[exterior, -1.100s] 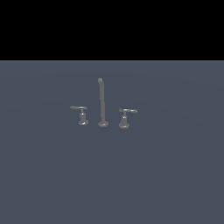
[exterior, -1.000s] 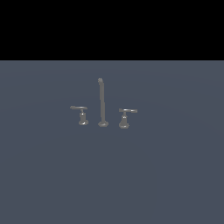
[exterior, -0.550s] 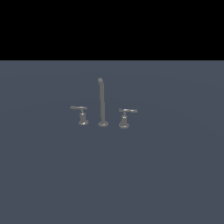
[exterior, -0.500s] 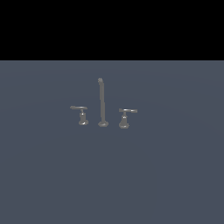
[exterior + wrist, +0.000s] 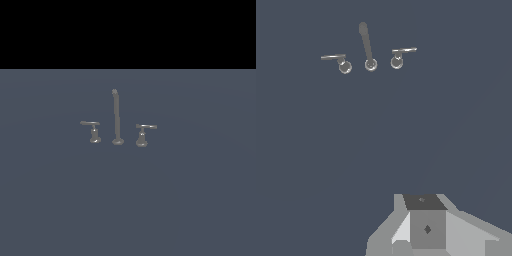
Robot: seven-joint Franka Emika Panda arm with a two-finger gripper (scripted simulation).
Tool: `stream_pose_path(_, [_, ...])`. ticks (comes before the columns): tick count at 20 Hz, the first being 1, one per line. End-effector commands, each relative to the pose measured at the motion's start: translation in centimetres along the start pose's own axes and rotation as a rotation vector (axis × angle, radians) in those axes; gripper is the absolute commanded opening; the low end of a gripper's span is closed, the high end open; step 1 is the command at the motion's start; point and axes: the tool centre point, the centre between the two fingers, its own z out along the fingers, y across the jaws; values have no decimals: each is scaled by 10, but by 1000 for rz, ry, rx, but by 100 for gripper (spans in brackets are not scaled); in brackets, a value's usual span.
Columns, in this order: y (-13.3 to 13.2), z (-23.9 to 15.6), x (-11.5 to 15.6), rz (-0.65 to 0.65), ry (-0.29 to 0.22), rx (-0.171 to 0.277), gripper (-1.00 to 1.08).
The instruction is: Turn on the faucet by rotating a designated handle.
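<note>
Showing in the wrist view only: the grey blocky gripper [image 5: 426,227], its fingertip end in frame at the bottom, but spread or pressed together cannot be told
Gripper position: well apart from the faucet, touching nothing
Faucet: small grey metal faucet [image 5: 117,120] with tall thin upright spout, standing on the flat dark blue-grey surface [image 5: 128,200]
Designated handle: short duller grey post with thin lever bar [image 5: 93,131], at the exterior view's left of the spout
Twin handle: brighter grey lever handle [image 5: 143,135], at the exterior view's right

Faucet [image 5: 370,47] seen from above, spout between two lever handles; grey hand [image 5: 426,227] well apart
</note>
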Motion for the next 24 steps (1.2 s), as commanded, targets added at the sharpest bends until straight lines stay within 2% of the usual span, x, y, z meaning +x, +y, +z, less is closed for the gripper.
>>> stream_pose_path(1, [-12,11,3,49,0,1,-100])
stream_pose_path(12, [-66,62,23,267,1,7,-100])
stream_pose_path(24, [-119,115,59,499,1,15,-100])
